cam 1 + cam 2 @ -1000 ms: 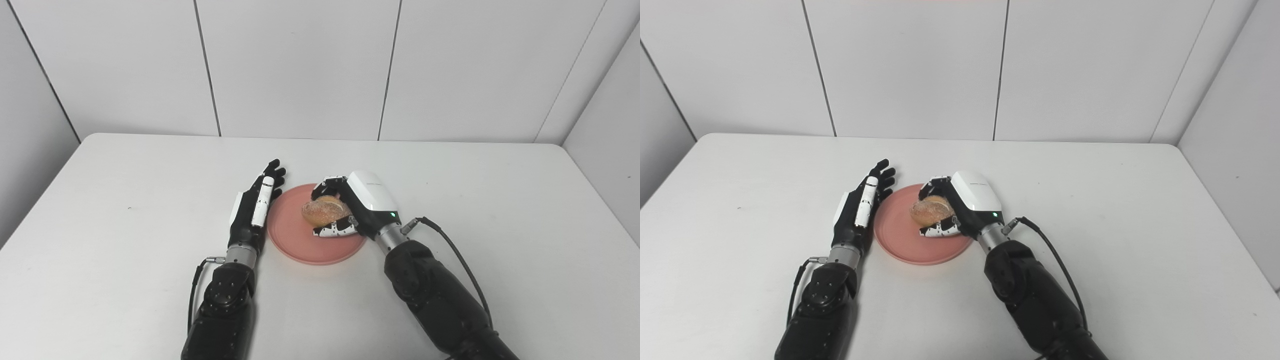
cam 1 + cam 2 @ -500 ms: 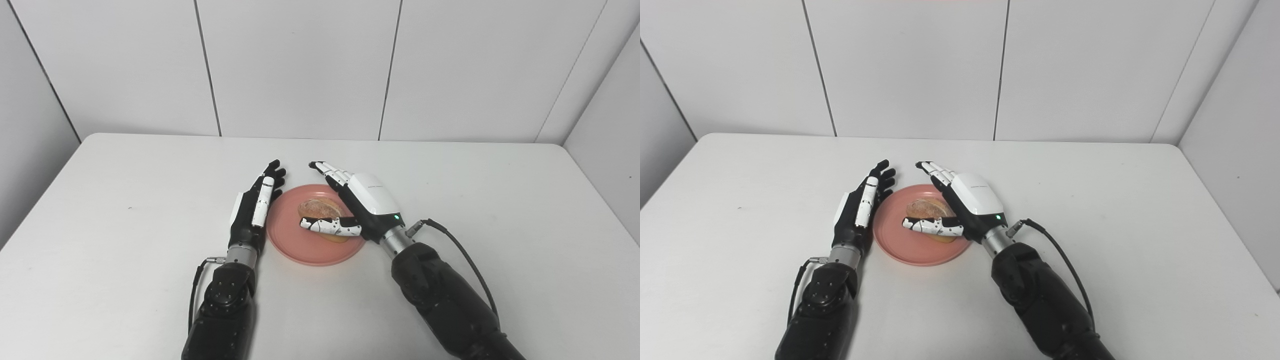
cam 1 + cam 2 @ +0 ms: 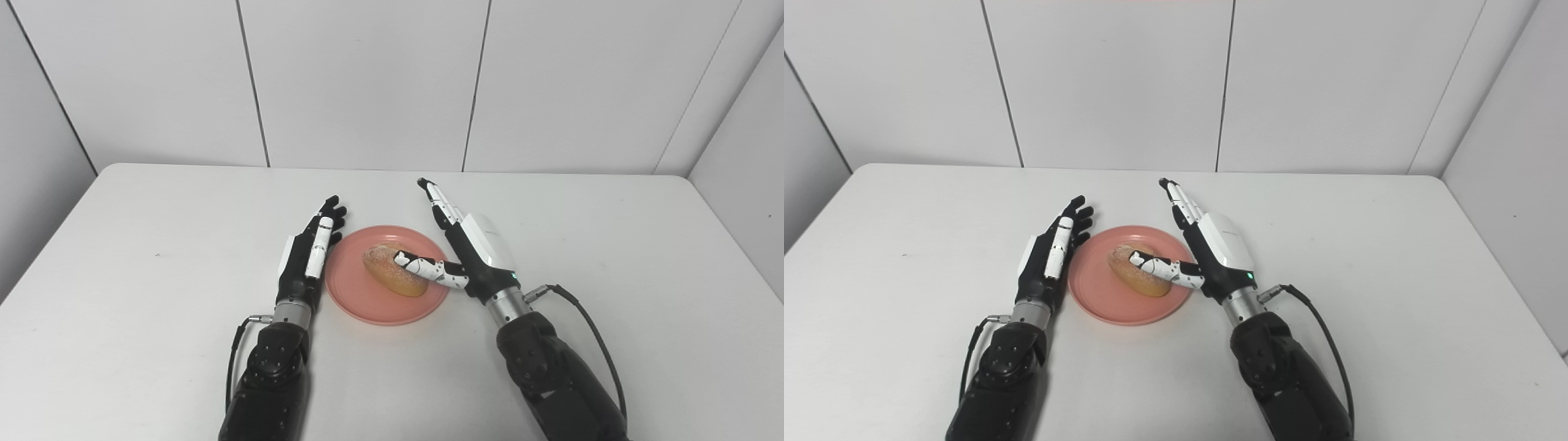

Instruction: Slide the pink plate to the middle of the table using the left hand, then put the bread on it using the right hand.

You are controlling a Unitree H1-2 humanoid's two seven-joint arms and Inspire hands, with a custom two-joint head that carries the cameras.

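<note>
While both arms reach in from the near edge, the scene reads as follows.

Table: a white table (image 3: 153,306) fills the view, with pale wall panels behind it.

Right arm: a black forearm rises from the lower right toward the middle of the table.

Left arm: a black forearm rises from the lower left, running straight up the table.

Right hand: the right hand (image 3: 471,254) is spread and holds nothing, its fingers (image 3: 438,199) stretched straight toward the far wall, its thumb reaching left over the middle of the bread.

Left hand: the left hand (image 3: 304,257) is flat on its edge with fingers extended together, empty, just beside the plate's left rim.

Plate: the pink plate (image 3: 361,300) sits mid-table between the two hands.

Bread: the bread (image 3: 386,274) lies on the plate, free of any grasp, left of the right palm.
</note>
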